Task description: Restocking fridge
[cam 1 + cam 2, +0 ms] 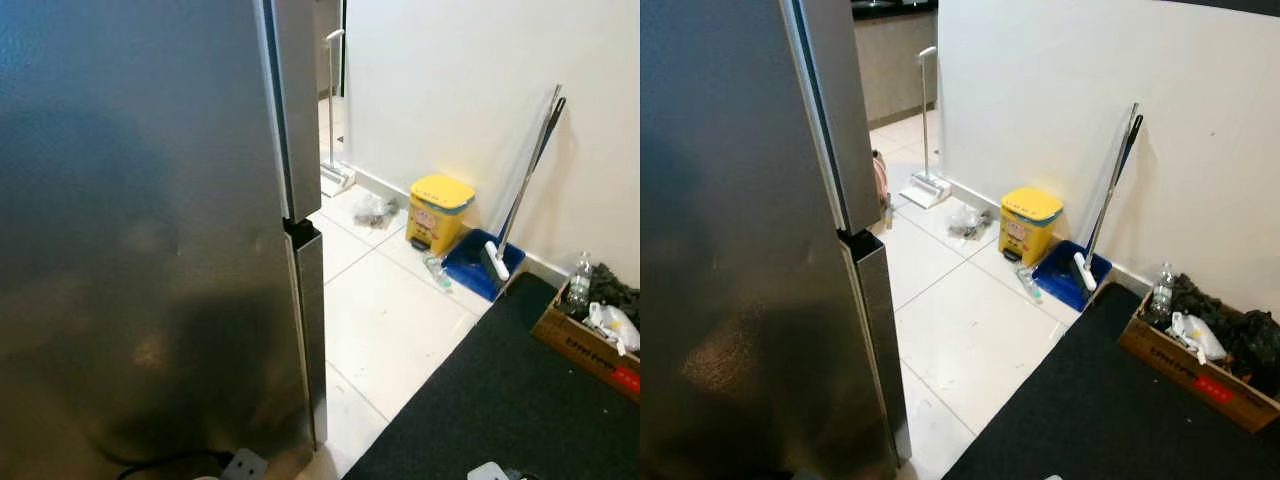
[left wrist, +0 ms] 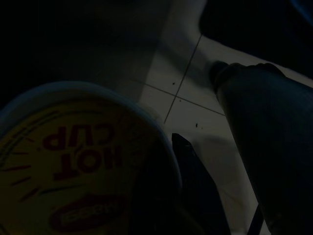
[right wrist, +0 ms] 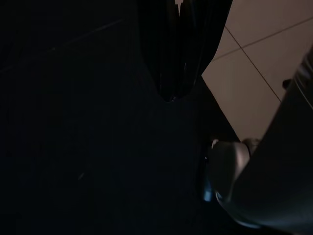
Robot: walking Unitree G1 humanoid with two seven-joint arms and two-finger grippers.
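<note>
From the head views, the fridge stood close on the robot's left, and its two steel doors, one above the other, were both shut. It looked like nothing could go in until a door was pulled open, so the job seemed to be at the very start.

On the white tile floor beyond, things were pushed against the wall, likely to keep the walkway free. There was one yellow bin. Just beside it sat one blue dustpan with one brush leaning up on the wall. One white floor tool stood farther back. One cardboard box sat on the dark mat, with one clear bottle at its end.

In the left wrist view, it was very dark. One cup with "HOT CUP" printed on its lid sat right up against the left gripper. The gripper seemed to be holding the cup low by the robot's side, probably to carry it to the fridge. One black finger showed next to the cup's rim.

In the right wrist view, the right gripper hung over the dark mat with nothing seen in it. Its two black fingers looked pressed together. The arm looked idle.
</note>
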